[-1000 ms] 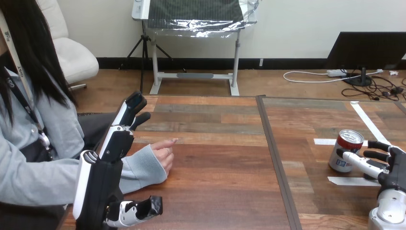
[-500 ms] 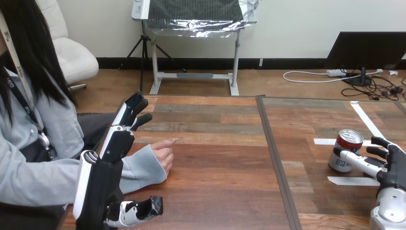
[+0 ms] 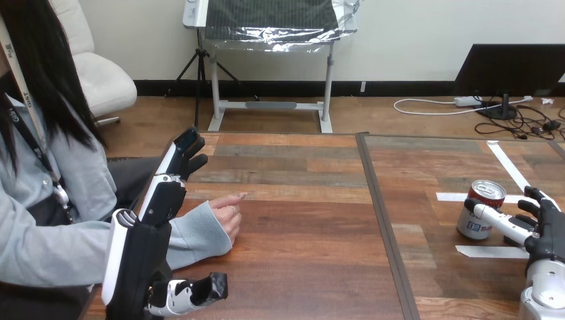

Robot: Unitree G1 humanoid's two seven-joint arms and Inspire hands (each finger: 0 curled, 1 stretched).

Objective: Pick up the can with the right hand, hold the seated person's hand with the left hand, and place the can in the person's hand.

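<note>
- Standing upright on the right half of the worktop [image 3: 300,233], the can [image 3: 484,210] has its long axis vertical, with white tape strips [image 3: 453,197] just beside it in front and behind.
- The can lies directly to the left of the right hand [image 3: 546,233], between that hand and the seam [image 3: 383,220] that splits the worktop.
- The right hand is open. Its thumb [image 3: 496,220] stretches across the can's near lower side, touching it or nearly so, and its fingers [image 3: 531,198] are spread just off the can's right side. Nothing is curled round the can, so the grasp looks not yet made.
- The right hand is by far the nearer to the can. The likely next move is a short slide left so that the fingers and thumb can wrap the can's wall.
- The worktop runs on to the right past the right hand, out of the picture.
- The person's hand [image 3: 226,212] rests on the left half of the worktop, loosely curled and well apart from the can, with bare wood between them.
- The left hand [image 3: 156,207] is raised beside the person's grey sleeve [image 3: 193,237], open with its fingers straight and pointing away across the worktop. It holds nothing.
</note>
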